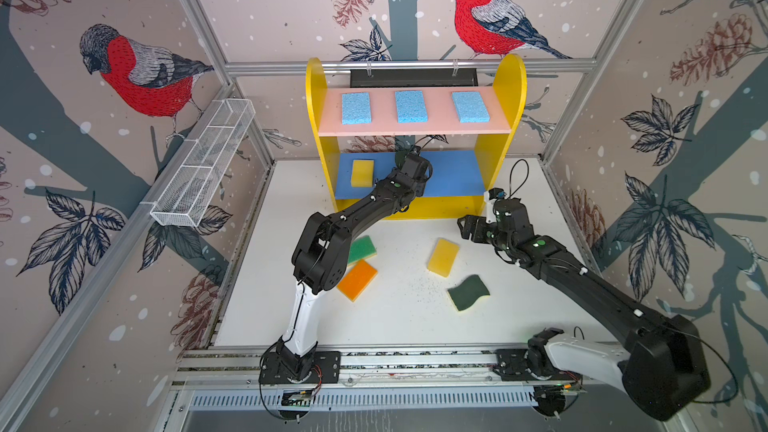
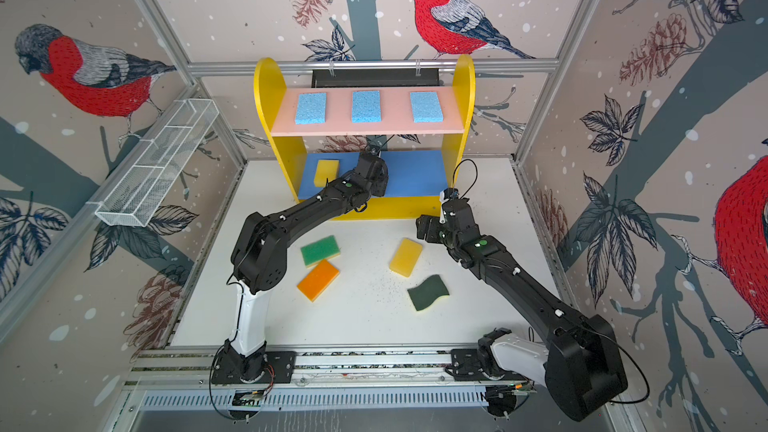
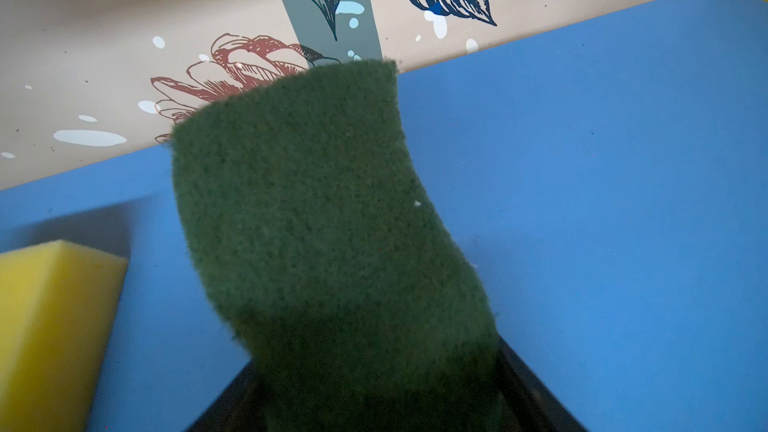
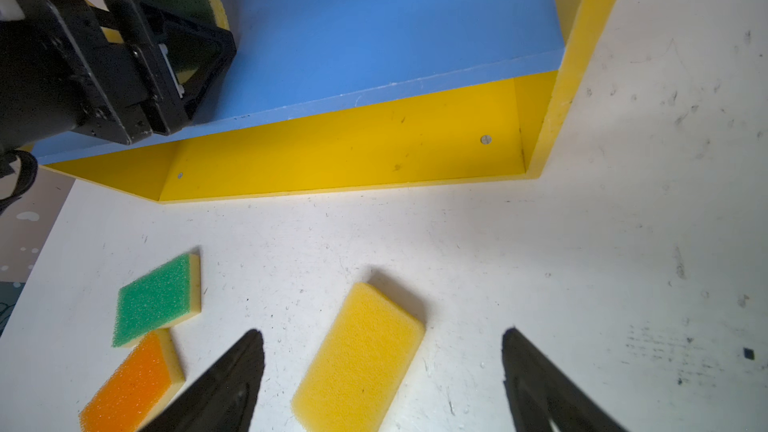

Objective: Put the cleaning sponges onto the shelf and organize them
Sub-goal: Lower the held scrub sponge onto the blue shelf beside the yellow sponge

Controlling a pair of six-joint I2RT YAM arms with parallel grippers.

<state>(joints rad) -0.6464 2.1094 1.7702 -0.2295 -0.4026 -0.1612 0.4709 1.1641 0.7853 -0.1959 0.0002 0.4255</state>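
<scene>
**Scourer held at the blue board**

The left claw (image 4: 166, 31) grips a dark-green scourer (image 3: 324, 222) over the blue middle board (image 3: 582, 201) of the shelf (image 1: 505, 89), right of a shelved yellow block (image 1: 362, 173). Three light-blue sponges (image 1: 410, 106) line the pink top board (image 1: 415, 128). The right claw (image 4: 382, 331) hangs wide open over a loose yellow block (image 1: 443, 257) on the worktop (image 1: 395, 326). A green-topped sponge (image 1: 362, 249), an orange-topped sponge (image 1: 357, 280) and a second scourer (image 1: 468, 292) lie nearby.

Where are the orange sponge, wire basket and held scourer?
orange sponge (image 1: 357, 280): in a top view, orange face.
wire basket (image 1: 197, 174): in a top view, mesh wall.
held scourer (image 3: 324, 222): left wrist view, green face.
</scene>
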